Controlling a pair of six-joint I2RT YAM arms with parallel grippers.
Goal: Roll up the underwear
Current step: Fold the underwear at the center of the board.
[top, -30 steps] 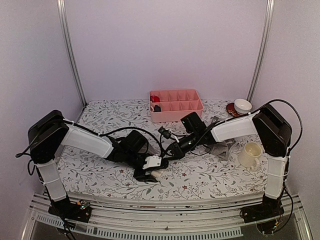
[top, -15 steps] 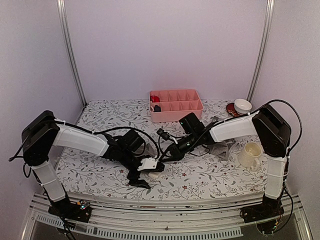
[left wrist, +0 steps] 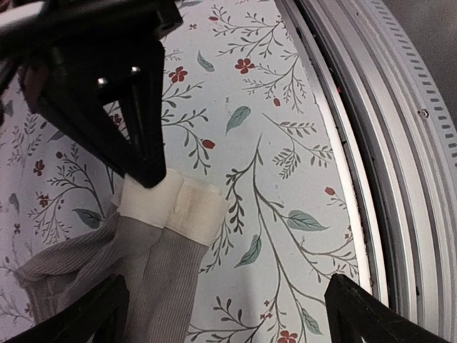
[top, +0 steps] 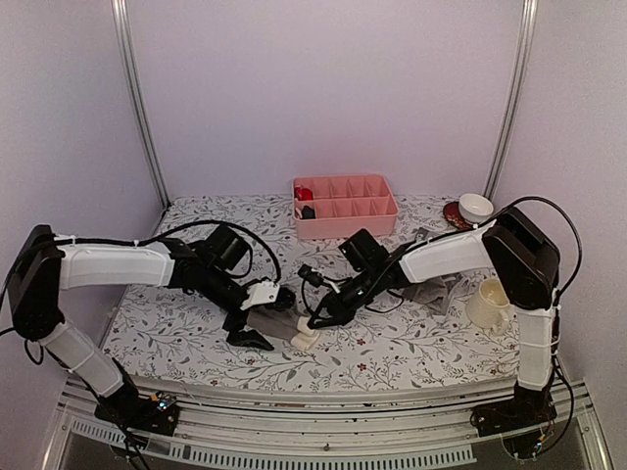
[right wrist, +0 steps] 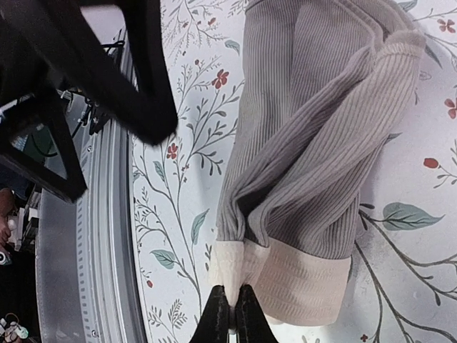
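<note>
The grey briefs [top: 284, 327] lie folded lengthwise near the table's front edge, pale waistband [top: 306, 339] toward the right. My right gripper [top: 315, 315] is shut on a pinched fold of that waistband [right wrist: 246, 275], its fingertips [right wrist: 232, 314] together on the cloth. Just left of the briefs, my left gripper [top: 255, 318] stands open and holds nothing. In the left wrist view its gripper [left wrist: 225, 318] spans bare table, with the briefs [left wrist: 161, 275] beside its left finger. A second grey garment [top: 438, 290] lies crumpled under the right forearm.
A pink divided tray [top: 345, 210] stands at the back centre. A cream mug [top: 490, 302] stands at the right, and a white bowl on a red saucer [top: 475, 208] behind it. The metal front rail [left wrist: 371, 143] runs close to the briefs.
My left gripper has opened, let go of the briefs and drawn back to the left. My right gripper, still shut on the waistband, has come down a little.
</note>
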